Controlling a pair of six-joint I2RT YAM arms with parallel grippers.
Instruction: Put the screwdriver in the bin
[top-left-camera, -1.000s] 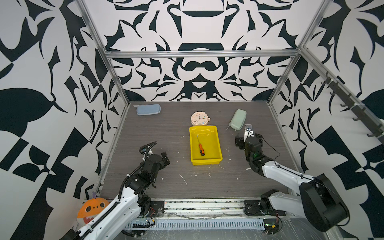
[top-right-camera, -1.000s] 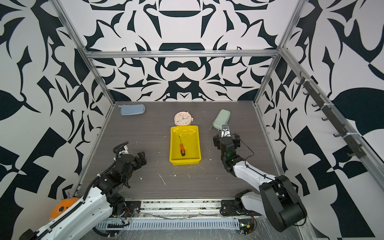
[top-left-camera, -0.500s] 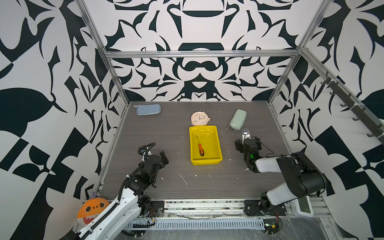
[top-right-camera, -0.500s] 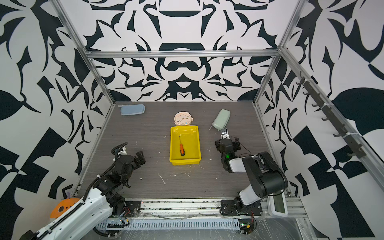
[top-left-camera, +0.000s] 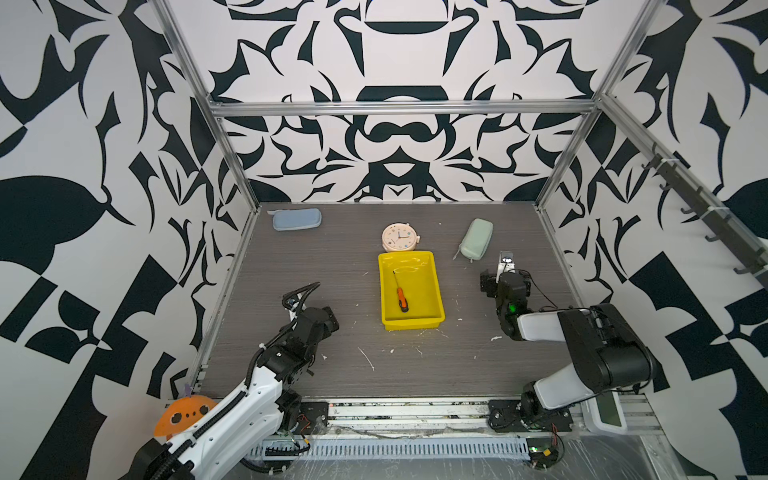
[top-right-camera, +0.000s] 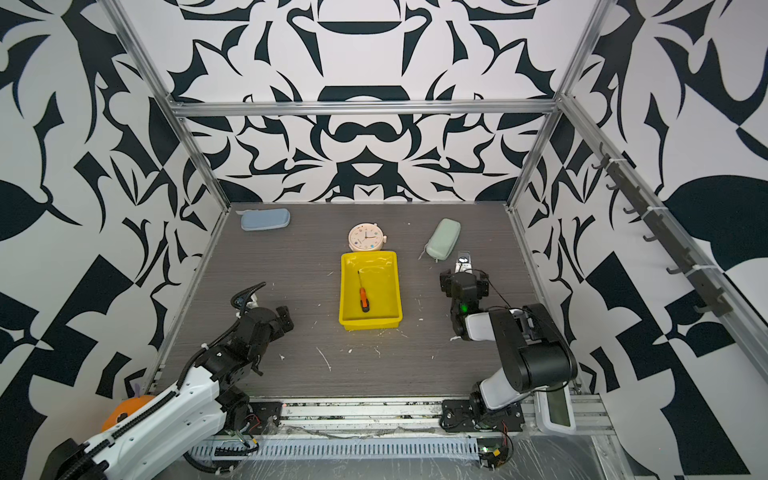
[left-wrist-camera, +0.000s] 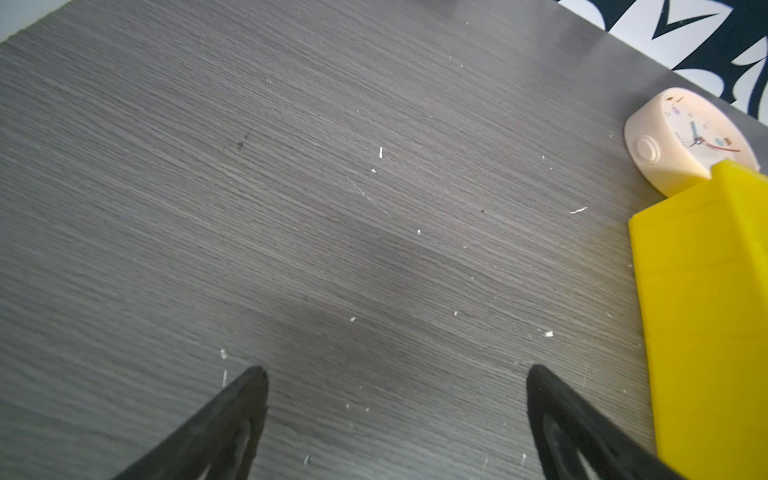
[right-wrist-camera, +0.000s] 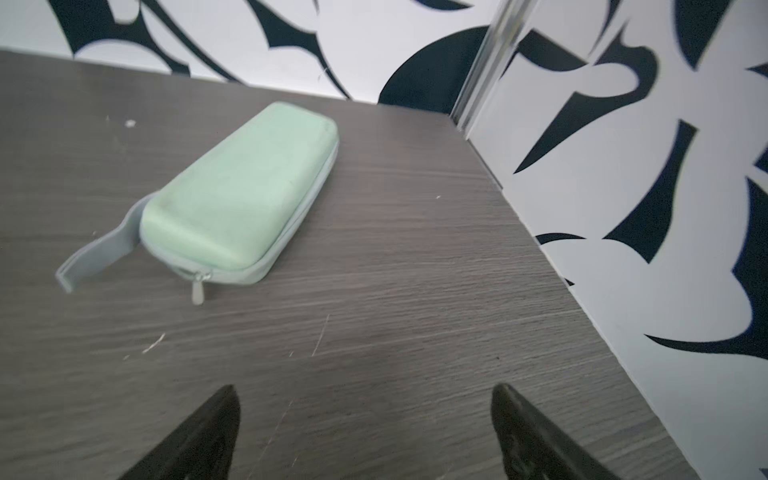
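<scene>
The screwdriver (top-left-camera: 401, 299) (top-right-camera: 363, 300), orange-and-black handled, lies inside the yellow bin (top-left-camera: 424, 291) (top-right-camera: 385, 291) at mid table, shaft pointing to the back. My left gripper (top-left-camera: 313, 312) (top-right-camera: 270, 314) hovers low over bare table left of the bin, open and empty. In the left wrist view its fingertips (left-wrist-camera: 255, 376) stand wide apart, with the bin's wall (left-wrist-camera: 706, 311) off to one side. My right gripper (top-left-camera: 505, 278) (top-right-camera: 463, 280) (right-wrist-camera: 365, 392) is open and empty, right of the bin, facing the back right corner.
A round cream clock (top-left-camera: 400, 237) (left-wrist-camera: 690, 137) touches the bin's far end. A green pouch (top-left-camera: 476, 239) (right-wrist-camera: 237, 195) lies just beyond the right gripper. A blue pouch (top-left-camera: 297, 219) sits at the back left. The cage walls close in on both sides.
The right arm has folded back toward its base, with its gripper staying near the same spot. The left arm has barely shifted. The screwdriver has not moved.
</scene>
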